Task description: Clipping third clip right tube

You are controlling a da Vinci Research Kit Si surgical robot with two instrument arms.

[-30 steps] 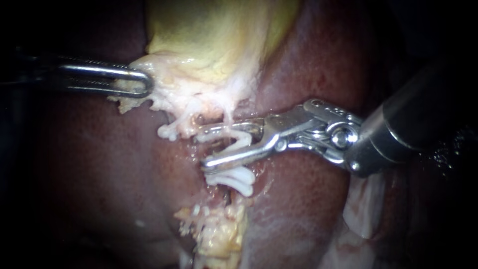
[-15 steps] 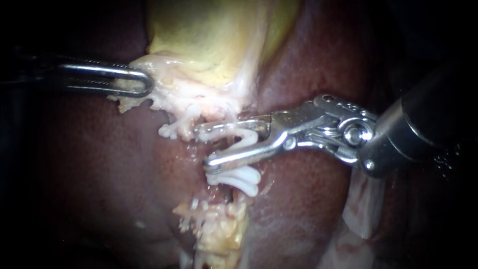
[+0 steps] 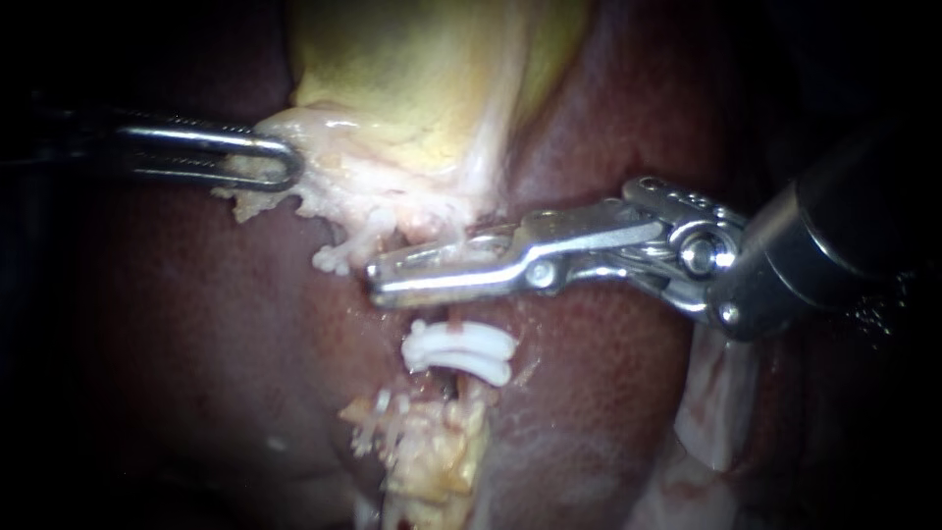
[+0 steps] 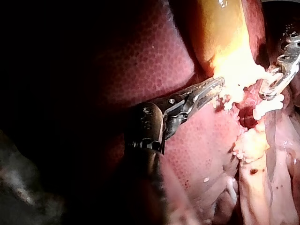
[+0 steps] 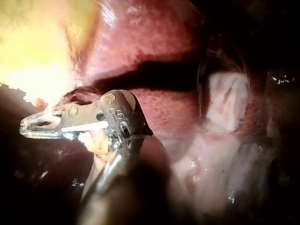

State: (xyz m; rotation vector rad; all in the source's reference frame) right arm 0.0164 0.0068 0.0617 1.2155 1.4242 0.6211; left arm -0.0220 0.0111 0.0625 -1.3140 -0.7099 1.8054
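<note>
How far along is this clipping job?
Done: two white clips already sit on the tube. In hand: the right instrument has its jaws shut on the tube just above them, while the left instrument holds the gallbladder. Left: opening and withdrawing.

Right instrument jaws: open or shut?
Shut on the tube: the right instrument shows both jaws pressed together across it, above two white clips.

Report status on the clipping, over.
Left instrument shut on gallbladder edge. Right instrument shut on the tube, just above two white clips. Nothing in the way.
</note>
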